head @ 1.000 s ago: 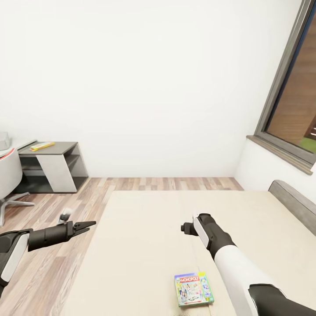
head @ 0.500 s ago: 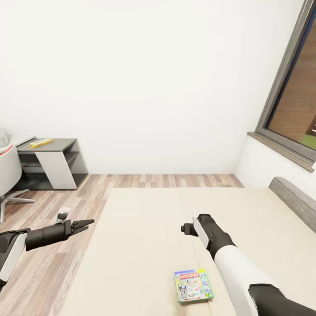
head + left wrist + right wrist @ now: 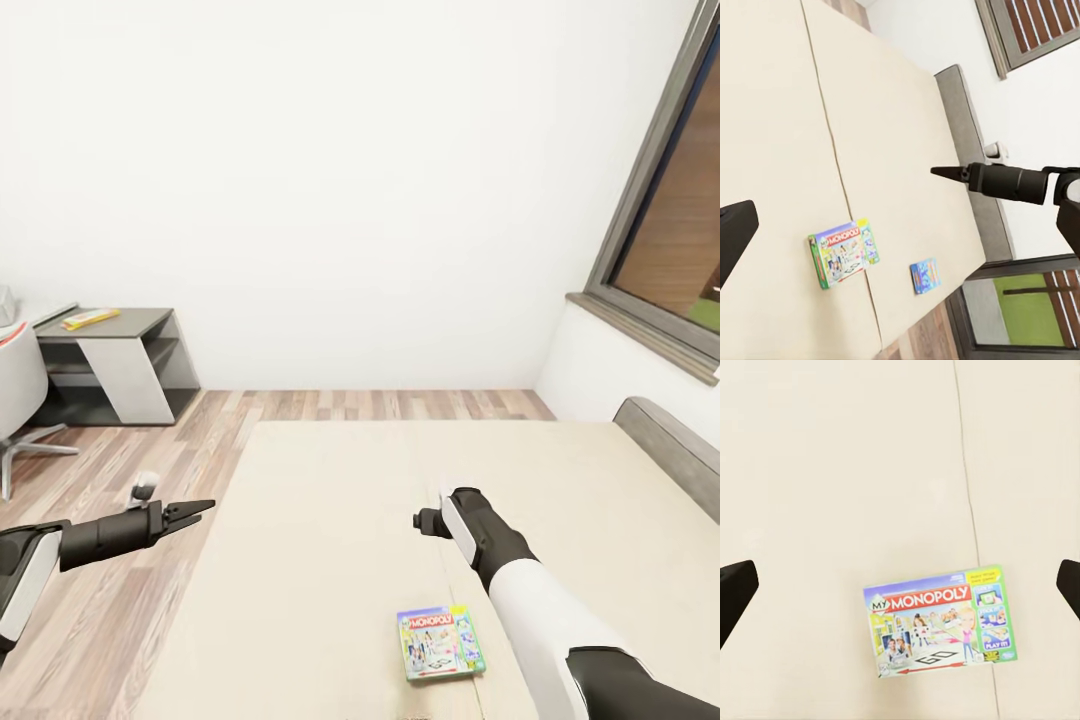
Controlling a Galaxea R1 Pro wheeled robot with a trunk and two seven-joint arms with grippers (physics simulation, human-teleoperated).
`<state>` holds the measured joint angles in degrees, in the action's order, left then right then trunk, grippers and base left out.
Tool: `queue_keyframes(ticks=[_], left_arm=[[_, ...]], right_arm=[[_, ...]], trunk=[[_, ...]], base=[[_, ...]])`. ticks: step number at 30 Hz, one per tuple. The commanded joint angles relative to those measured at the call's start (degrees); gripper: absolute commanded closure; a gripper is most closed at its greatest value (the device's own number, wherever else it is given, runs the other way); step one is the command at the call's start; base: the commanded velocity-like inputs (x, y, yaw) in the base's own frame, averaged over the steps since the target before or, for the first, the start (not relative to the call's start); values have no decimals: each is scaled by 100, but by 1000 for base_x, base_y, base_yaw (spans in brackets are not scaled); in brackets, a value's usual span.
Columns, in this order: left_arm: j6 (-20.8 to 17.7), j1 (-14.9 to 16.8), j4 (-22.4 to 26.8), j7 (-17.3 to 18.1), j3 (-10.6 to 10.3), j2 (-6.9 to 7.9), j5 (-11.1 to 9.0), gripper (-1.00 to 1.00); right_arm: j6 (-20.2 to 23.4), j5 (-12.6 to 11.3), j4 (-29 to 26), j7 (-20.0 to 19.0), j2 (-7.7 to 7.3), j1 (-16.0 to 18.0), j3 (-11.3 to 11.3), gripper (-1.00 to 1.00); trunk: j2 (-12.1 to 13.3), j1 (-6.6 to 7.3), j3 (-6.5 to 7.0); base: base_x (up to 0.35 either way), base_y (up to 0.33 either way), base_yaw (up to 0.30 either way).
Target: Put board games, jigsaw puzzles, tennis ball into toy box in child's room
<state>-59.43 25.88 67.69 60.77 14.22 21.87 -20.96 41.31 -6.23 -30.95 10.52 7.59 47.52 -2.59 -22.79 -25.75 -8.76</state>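
Note:
A white-green "MONOPOLY" board game [image 3: 440, 643] [image 3: 940, 620] [image 3: 844, 251] lies flat on the bed's beige mattress [image 3: 330, 520]. A smaller blue board game [image 3: 924, 275] lies near the mattress edge. My right gripper [image 3: 425, 520] [image 3: 904, 577] hovers open above the Monopoly box, fingers wide apart; its arm [image 3: 1009, 181] shows over the bed. My left gripper [image 3: 195, 512] hangs open over the floor beside the bed. On the table's dark grey wing [image 3: 140, 322] rests a flat yellow thing [image 3: 90, 318], too small to name. The tennis ball and toy box are out of view.
A white swivel chair [image 3: 15, 385] stands by the table at the far left. Wood floor [image 3: 130, 450] runs between table and bed. The grey headboard [image 3: 670, 440] and a large window [image 3: 680, 230] close off the right side.
The whole picture has shifted slightly upward, so the camera has moved. Both grippers keep their places and stay open; the board games have not moved on the bed.

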Motion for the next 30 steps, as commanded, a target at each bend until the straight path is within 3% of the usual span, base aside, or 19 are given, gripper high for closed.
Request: queue_keyframes(ticks=[1,25,30], left_arm=[[-21,5,4,22,3,-2,6,-100],[-7,5,42,22,-4,-34,3,-100],[-7,5,42,22,-5,-34,4,-100]], right_arm=[[17,-62,-8,46,2,4,-22,-100],[-50,-47,-19,21,-24,18,-23,-100],[-274,-51,-21,10,-121,19,-23,-100]], trunk=[[-13,-3,-22],[-13,-3,-249],[-13,-3,-296]], base=[[0,0,0],[0,0,0],[0,0,0]])
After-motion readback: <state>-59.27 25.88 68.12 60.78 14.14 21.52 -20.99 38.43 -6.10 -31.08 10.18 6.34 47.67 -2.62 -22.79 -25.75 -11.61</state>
